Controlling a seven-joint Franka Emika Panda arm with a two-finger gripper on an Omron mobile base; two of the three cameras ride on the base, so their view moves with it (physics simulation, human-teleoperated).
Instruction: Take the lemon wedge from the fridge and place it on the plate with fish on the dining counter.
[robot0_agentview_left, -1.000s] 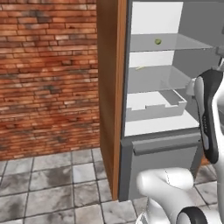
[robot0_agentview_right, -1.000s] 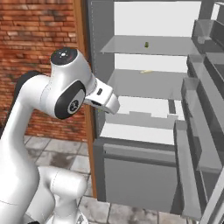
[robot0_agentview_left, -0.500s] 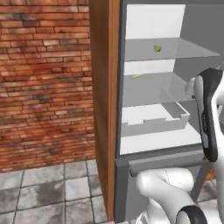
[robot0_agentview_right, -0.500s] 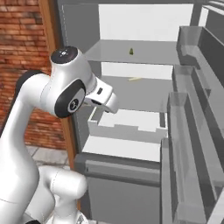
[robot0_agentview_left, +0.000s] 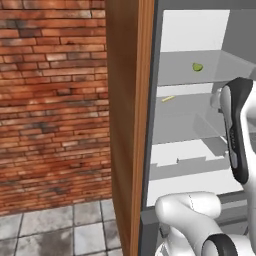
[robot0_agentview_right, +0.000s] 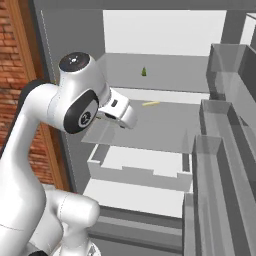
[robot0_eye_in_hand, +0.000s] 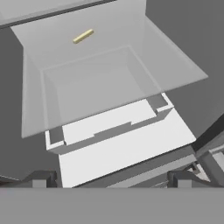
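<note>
The fridge (robot0_agentview_left: 190, 130) stands open, white inside with glass shelves (robot0_agentview_right: 150, 125). A small greenish lemon wedge (robot0_agentview_left: 198, 66) (robot0_agentview_right: 144, 72) lies on the upper shelf near the back. My gripper (robot0_eye_in_hand: 112, 181) is open and empty, its dark fingertips (robot0_eye_in_hand: 41, 179) spread wide. It hovers in front of the middle shelf, above the white drawer (robot0_eye_in_hand: 109, 131). In the right base view the hand (robot0_agentview_right: 119, 113) sits left of and below the wedge, well apart from it. The plate with fish and the dining counter are out of view.
A thin yellow stick (robot0_eye_in_hand: 83, 36) (robot0_agentview_left: 168, 99) (robot0_agentview_right: 151, 104) lies on the middle shelf. A brown wooden panel (robot0_agentview_left: 127, 120) borders the fridge on the left, with a brick wall (robot0_agentview_left: 50, 100) beyond it. The open door's grey bins (robot0_agentview_right: 225, 150) stand to the right.
Both base views have closed in on the fridge, so its inside looks larger; the base has driven forward. The arm holds its pose and the gripper stays open.
</note>
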